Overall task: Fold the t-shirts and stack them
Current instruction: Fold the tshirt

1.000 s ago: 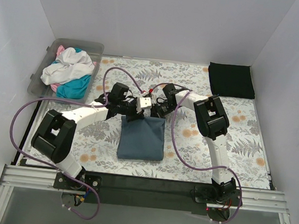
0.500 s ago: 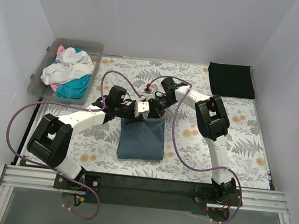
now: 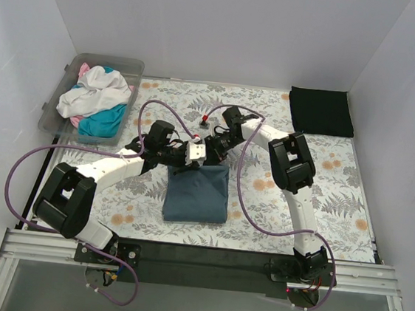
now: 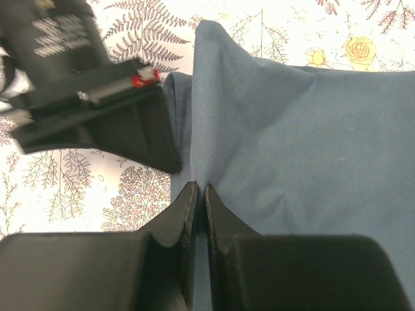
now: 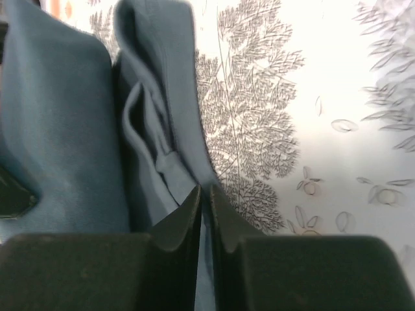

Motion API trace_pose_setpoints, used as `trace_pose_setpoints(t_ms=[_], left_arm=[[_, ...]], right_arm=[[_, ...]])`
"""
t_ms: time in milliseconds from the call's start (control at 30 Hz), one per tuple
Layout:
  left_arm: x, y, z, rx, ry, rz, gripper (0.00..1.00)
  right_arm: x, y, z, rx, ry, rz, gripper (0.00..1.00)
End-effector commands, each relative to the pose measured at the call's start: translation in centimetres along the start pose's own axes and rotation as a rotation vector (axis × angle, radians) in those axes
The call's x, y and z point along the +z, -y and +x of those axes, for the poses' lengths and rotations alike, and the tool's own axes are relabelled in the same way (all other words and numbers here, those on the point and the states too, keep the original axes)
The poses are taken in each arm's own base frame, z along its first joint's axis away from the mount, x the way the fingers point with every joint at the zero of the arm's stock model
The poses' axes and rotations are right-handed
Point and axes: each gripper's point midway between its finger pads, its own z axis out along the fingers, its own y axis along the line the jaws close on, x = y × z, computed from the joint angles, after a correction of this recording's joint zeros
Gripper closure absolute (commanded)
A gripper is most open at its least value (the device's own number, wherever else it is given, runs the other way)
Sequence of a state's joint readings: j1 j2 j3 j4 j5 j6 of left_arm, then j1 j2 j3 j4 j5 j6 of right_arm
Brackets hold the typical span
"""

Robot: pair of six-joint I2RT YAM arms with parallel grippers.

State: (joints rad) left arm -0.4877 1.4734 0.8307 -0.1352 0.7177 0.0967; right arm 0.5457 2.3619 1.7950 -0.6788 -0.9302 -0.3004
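Note:
A slate blue-grey t-shirt [image 3: 197, 191] lies folded into a rectangle at the table's middle. My left gripper [image 3: 183, 165] is shut on the middle of its far edge; in the left wrist view the cloth [image 4: 292, 142] runs between the closed fingers [image 4: 188, 207]. My right gripper [image 3: 213, 156] is shut near the middle of its far edge; the right wrist view shows folded layers [image 5: 155, 129] pinched at the fingertips [image 5: 194, 207]. A folded black t-shirt [image 3: 320, 111] lies at the far right. White [image 3: 95, 93], teal [image 3: 106, 121] and pink t-shirts sit crumpled in the bin.
A clear plastic bin [image 3: 131, 67] stands at the far left. The floral table cloth [image 3: 337, 191] covers the table. The small red and black object [image 3: 206, 122] beyond the grippers is part of my right gripper. Purple cables loop around both arms. White walls enclose the table.
The right gripper has shifted slightly away from me with the shirt's far edge held; the left gripper has stayed almost in place.

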Motion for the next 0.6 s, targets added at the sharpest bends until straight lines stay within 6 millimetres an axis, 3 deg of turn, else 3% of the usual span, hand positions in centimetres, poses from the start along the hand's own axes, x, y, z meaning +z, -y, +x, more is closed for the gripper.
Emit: trace_pose_setpoints(t_ms=[0,333,567], left_arm=[[-0.4,-0.7,-2.1,0.049,0.043,-0.015,1.00],[-1.4,-4.8,-2.6,0.089,0.039,-0.138,1.00],[-1.0,-5.5,-1.6,0.097,0.030,-0.144,1.00]], right_arm=[[1.4,-0.5,1.9,0.029,-0.029,-0.073,0.85],[2.9,-1.7,5.0,0.057,-0.076,-0.142,0.85],[2.7,-1.7,4.5,0.039,-0.072,-0.128,0.86]])
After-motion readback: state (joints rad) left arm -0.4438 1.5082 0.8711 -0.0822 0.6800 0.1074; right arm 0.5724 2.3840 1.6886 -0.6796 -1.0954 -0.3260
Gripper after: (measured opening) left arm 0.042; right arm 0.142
